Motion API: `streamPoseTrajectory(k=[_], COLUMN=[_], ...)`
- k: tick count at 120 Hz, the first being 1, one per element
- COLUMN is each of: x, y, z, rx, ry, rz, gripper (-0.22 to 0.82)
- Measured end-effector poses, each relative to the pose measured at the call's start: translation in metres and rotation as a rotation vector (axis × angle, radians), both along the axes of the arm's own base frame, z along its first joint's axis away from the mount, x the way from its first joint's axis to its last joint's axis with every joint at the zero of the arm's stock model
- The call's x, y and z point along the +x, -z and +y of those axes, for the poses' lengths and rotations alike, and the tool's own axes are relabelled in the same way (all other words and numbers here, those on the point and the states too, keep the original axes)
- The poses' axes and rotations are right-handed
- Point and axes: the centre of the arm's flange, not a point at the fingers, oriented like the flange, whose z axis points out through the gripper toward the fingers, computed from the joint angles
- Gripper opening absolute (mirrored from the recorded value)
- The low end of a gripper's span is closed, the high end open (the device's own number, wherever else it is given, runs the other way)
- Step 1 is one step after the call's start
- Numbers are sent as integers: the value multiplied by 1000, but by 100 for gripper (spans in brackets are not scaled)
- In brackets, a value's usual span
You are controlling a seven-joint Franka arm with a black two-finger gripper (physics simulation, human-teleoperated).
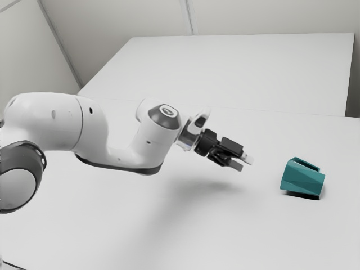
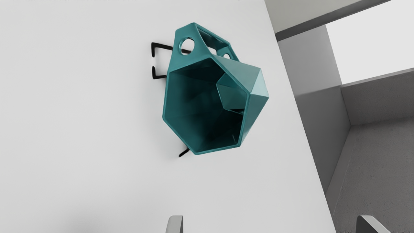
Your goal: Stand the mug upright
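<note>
My gripper (image 1: 247, 163) hangs above the table in the exterior view, to the left of the mug and apart from it, tilted toward it. The teal faceted mug (image 1: 302, 180) lies on its side there. In the wrist view the mug (image 2: 255, 113) turns its hollow mouth toward my hand, with its handle (image 2: 181, 58) sticking out from one side of the body. The two fingertips of the gripper (image 2: 270, 225) stand wide apart at the bottom edge, open, with nothing held between them.
The white table (image 1: 236, 230) extends under the arm and mug. One table edge runs past the mug in the wrist view, and beyond it lies a lower grey floor (image 2: 381, 168). Pale walls (image 1: 270, 17) stand behind the table.
</note>
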Motion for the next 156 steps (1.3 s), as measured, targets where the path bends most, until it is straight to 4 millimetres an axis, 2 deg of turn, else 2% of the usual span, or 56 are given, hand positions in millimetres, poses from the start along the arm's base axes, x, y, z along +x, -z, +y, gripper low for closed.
streamPoseTrajectory(k=[45, 96, 156], x=[22, 28, 34], y=[16, 35, 41], z=[-37, -74, -115], rx=[-2, 0, -7], ry=[31, 69, 111], rz=[3, 10, -6], gripper=[58, 58, 58])
